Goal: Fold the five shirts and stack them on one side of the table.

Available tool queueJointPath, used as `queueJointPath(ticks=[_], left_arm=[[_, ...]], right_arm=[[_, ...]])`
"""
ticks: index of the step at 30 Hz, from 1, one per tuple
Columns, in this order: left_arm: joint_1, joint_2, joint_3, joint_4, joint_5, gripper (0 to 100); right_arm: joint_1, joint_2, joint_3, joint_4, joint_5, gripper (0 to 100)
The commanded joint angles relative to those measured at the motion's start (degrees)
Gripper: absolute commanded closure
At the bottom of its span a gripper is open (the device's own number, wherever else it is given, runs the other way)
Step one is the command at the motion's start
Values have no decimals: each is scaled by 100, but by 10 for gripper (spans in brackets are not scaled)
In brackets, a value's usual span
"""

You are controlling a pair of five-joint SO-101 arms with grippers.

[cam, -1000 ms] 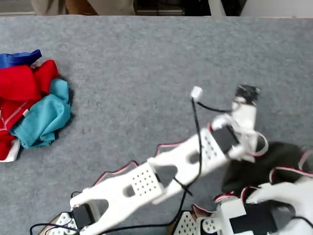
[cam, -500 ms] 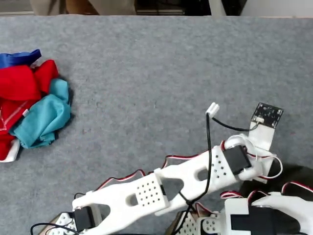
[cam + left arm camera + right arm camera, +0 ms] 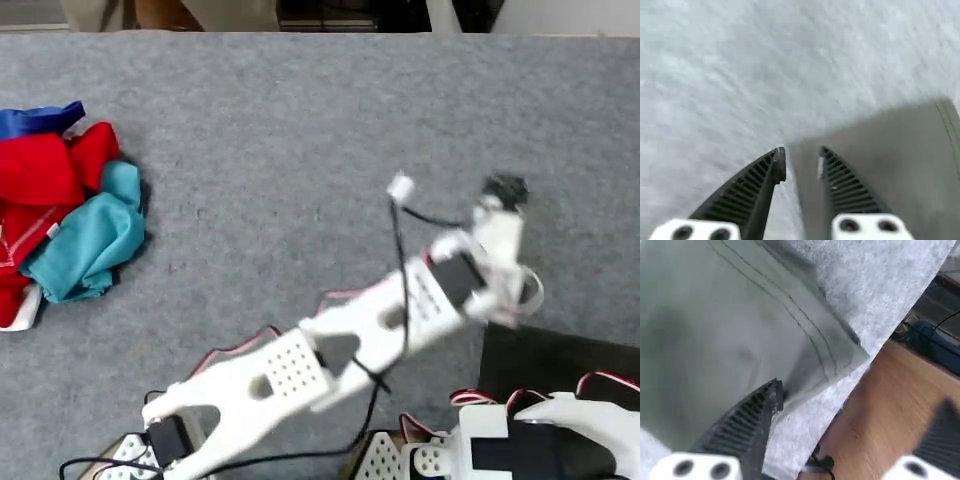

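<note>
— Grey felt covers the whole surface (image 3: 300, 110), and we've got the dark shirt (image 3: 565, 365) lying flat at the near right corner, by the arms' bases.

— Flat, with a straight edge. We'd judge it at least partly folded. Where's the left pincer (image 3: 800, 162)?

— Right over the shirt's corner, jaws a narrow gap apart, one on either side of the cloth's edge. We can't see anything clamped between them.

— That spot makes sense to us: a corner is the natural handle for a fold or a tug.

— And the right pincer (image 3: 860, 400) gapes wide, one finger low over the cloth near the stitched hem (image 3: 825, 355), just beside the surface's edge.

— Just opened to let go of the cloth, we'd guess.

— Over at the far left we find the red shirt (image 3: 40, 170), the teal shirt (image 3: 85, 245) and the blue shirt (image 3: 35, 120) heaped together, touching and crumpled.

— So those are waiting unfolded, well apart from the dark one. We reckon most of the job lies ahead.
</note>
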Motion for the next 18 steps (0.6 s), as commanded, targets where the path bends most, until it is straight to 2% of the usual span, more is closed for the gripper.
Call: queueJointPath(ticks=[1, 7, 10, 14, 18], left_arm=[[-580, -787, -237, 308, -290, 947], [-1653, -1253, -246, 1160, -985, 965], [-2295, -1402, -220, 1204, -1134, 965], [-3015, -1622, -220, 1204, -1178, 965], [-3420, -1675, -220, 1204, -1178, 965]], right_arm=[[-119, -312, -699, 809, 70, 559], [-813, -312, -1648, 2409, 79, 864], [-971, -312, -1965, 2567, 44, 998], [-716, -312, -2176, 2567, 70, 928], [-330, -312, -2273, 2549, 79, 839]])
